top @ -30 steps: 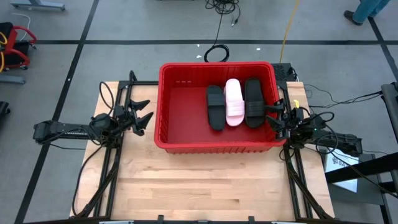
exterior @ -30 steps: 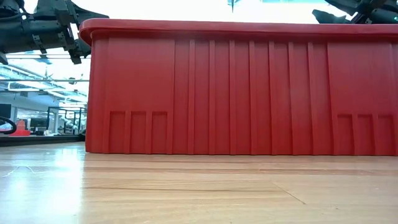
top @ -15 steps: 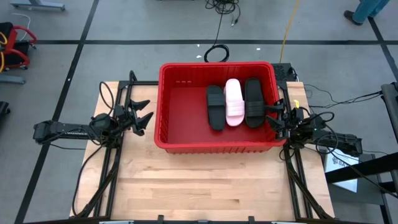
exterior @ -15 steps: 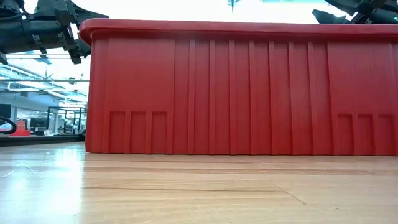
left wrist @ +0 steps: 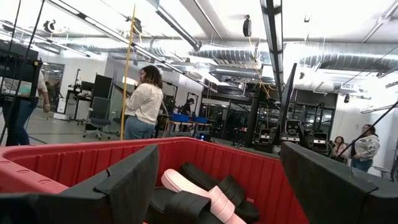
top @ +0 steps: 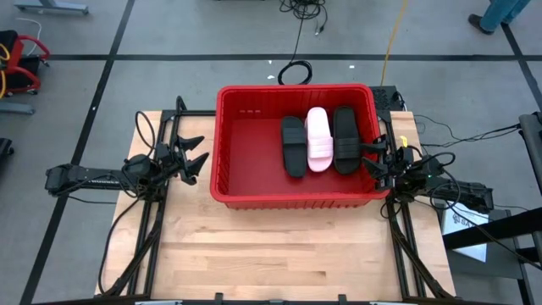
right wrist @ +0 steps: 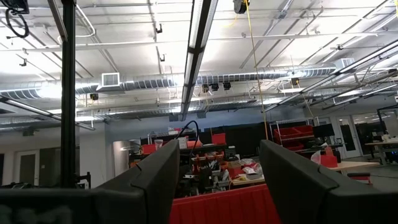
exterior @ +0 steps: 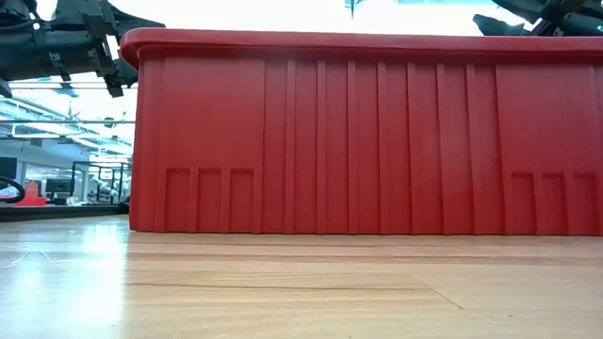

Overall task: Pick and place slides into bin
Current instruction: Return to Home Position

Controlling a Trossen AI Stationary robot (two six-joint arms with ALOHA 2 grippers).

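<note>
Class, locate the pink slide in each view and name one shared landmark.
High view: pink slide in the red bin, right half, between two black slides.
Low view: hidden behind the bin wall.
Left wrist view: inside the bin, pink slide among black slides.
Right wrist view: not in it.
Shared landmark: the red bin.

Through my right gripper point(right wrist: 219, 144) camera I see its two dark fingers point(right wrist: 155, 183) spread well apart, pointing level into the room. Low in the gap between them sits a strip of the red bin point(right wrist: 227, 208) (only a ribbed bit of wall shows here). Beyond it stand a black upright pole point(right wrist: 68, 93), a long ceiling light point(right wrist: 199, 43), grey ducts point(right wrist: 155, 81), and red crates point(right wrist: 292, 132) far back.
</note>
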